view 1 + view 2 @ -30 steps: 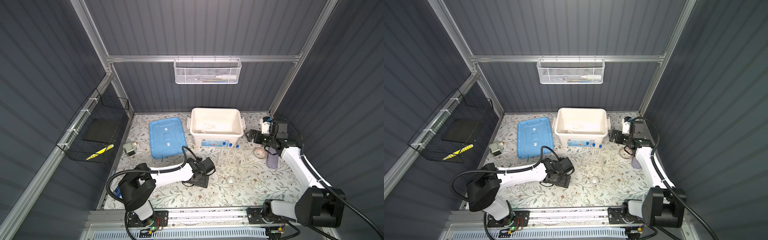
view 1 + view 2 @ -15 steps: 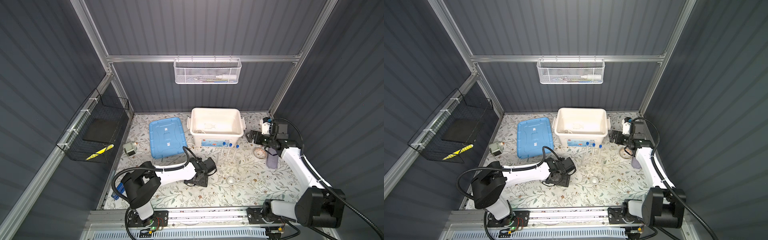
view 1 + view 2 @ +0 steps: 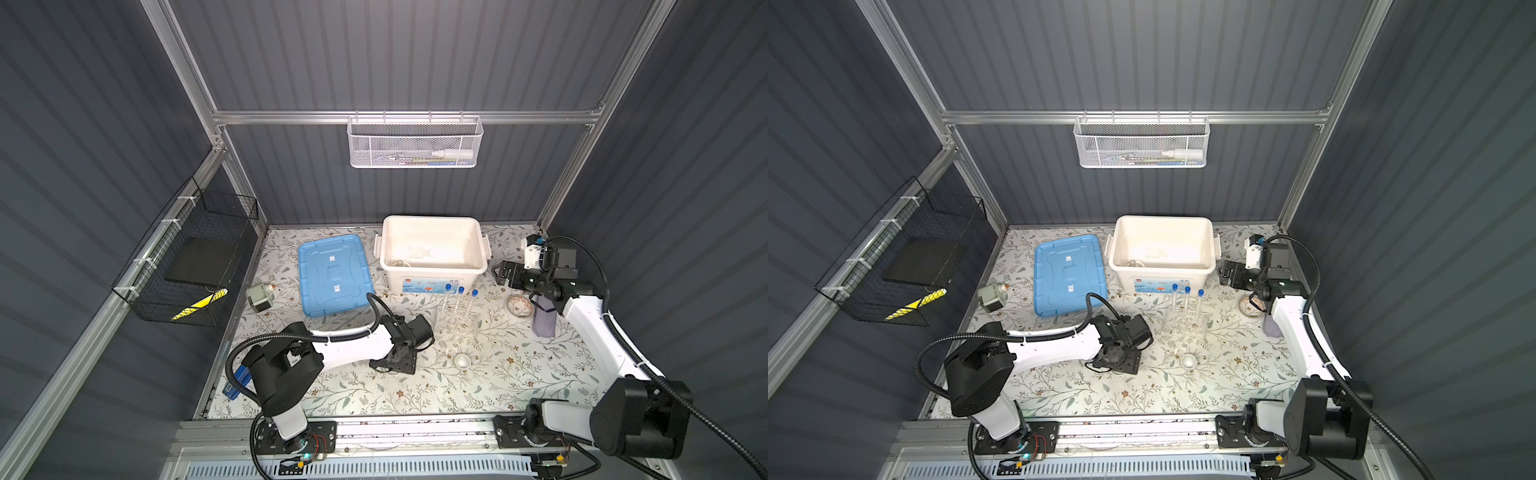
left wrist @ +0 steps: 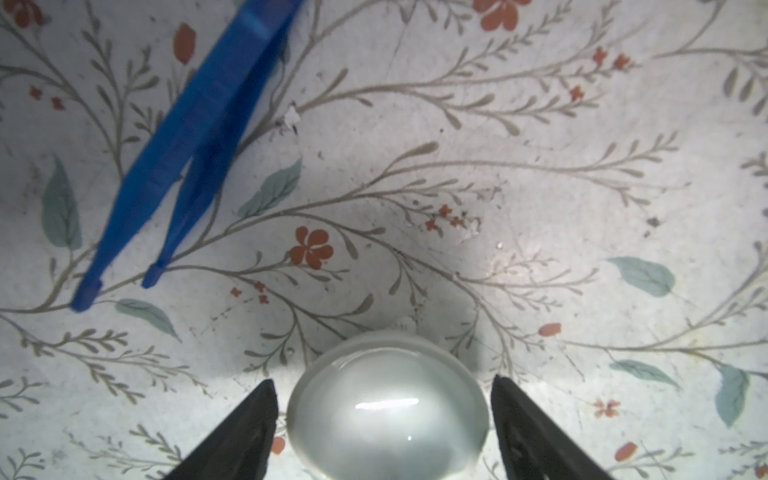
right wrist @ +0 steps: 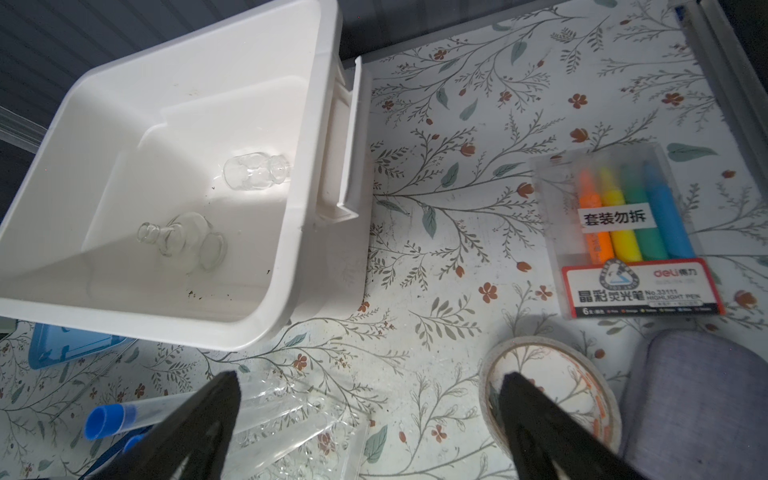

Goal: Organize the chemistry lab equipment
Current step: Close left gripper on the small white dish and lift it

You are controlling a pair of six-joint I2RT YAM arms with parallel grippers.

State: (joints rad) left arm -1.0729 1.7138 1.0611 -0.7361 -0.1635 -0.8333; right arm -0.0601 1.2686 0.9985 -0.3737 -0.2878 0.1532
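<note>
A: Progress on the lab kit? (12 o'clk = back wall.)

B: Two glass flasks are seen lying in the white bin at 12 o'clk, so that much can be counted as done. The rest is judged outstanding. Three test tubes are stood in the clear rack on the table, just in front of the bin. A loose dish is left at the rack's 6 o'clk. Blue tweezers are laid flat on the table. The thin rod can't be made out.

A: L claw?

B: The left claw is set low at approx. 8 o'clk of the rack. It is part-open, w/ a finger either side of a small white dish. Gaps are seen both sides, so nothing is gripped yet. The tweezers are near that dish, apart from it.

A: R claw?

B: The right claw is held wide open & empty at 2 o'clk, beside the bin's end.

A: Clutter, obstacles?

B: Non-lab items are noted: tape roll, highlighter pack and grey roll round 3 o'clk. A motor is at 9 and a stapler at 8. The blue lid is laid at 11, so the bin is open. The rack is stood btwn L claw & bin; a low, straight carry could clip the tubes, it is judged.
</note>
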